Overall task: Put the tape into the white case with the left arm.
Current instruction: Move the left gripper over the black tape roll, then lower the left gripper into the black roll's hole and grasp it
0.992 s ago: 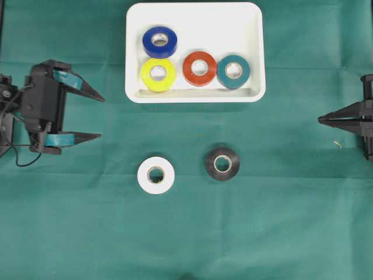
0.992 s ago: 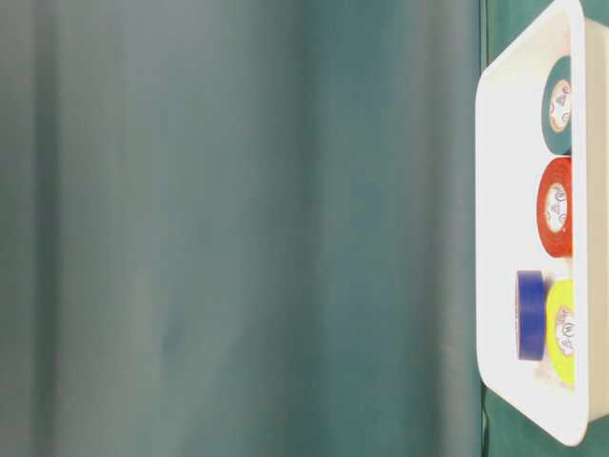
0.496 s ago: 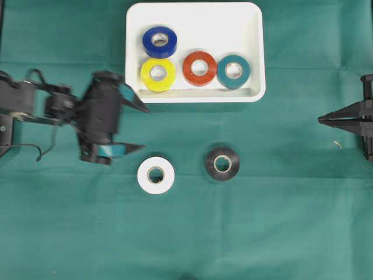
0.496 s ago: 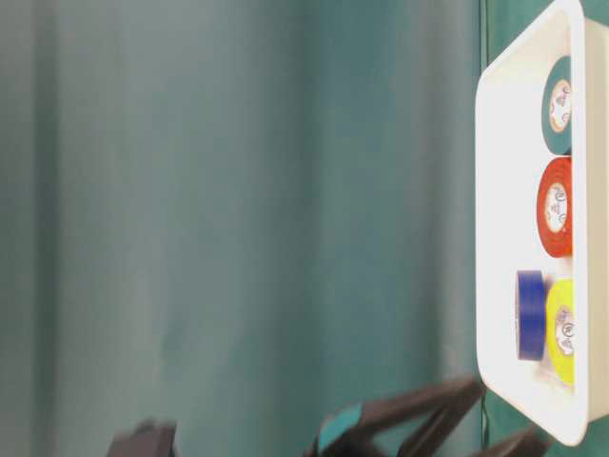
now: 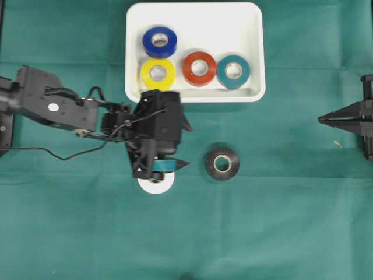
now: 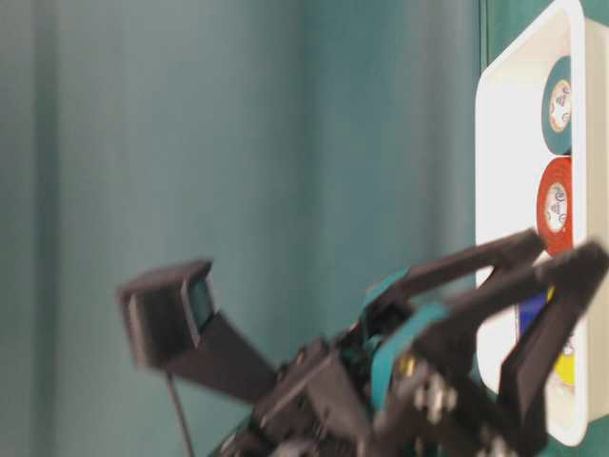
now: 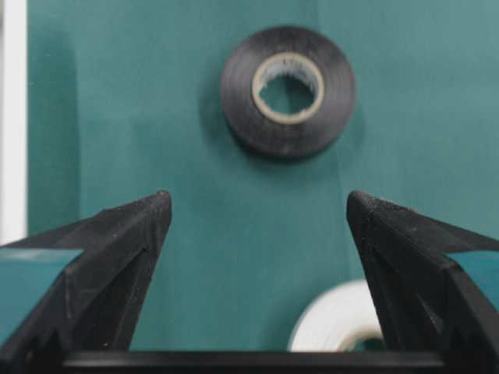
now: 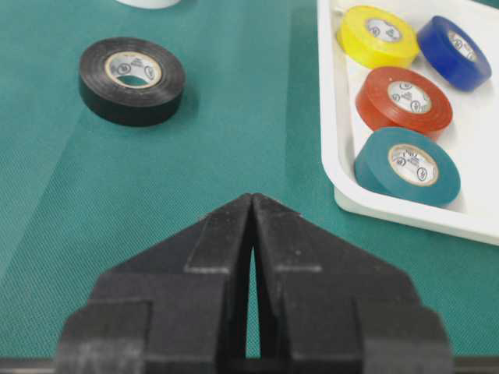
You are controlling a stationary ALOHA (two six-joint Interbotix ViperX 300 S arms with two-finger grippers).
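Note:
Two tape rolls lie flat on the green cloth: a white tape roll (image 5: 156,185) (image 7: 335,319) and a black tape roll (image 5: 222,163) (image 7: 288,89) (image 8: 131,79). My left gripper (image 5: 189,146) (image 7: 257,201) (image 6: 552,257), with teal bands, hovers open and holds nothing. Its body covers most of the white roll, and its tips point at the black roll. The white case (image 5: 233,23) (image 8: 390,206) (image 6: 495,190) lies just behind it. My right gripper (image 5: 320,120) (image 8: 253,199) rests shut and empty at the far right.
Inside the case lie a blue roll (image 5: 159,41), a yellow roll (image 5: 158,73), a red roll (image 5: 199,67) and a teal roll (image 5: 233,70). The case's back right corner holds no rolls. A black cable (image 5: 64,156) trails from the left arm.
The left arm has swung from the far left edge rightward to above the white roll, its jaws still wide open. The right arm and all rolls have not moved.

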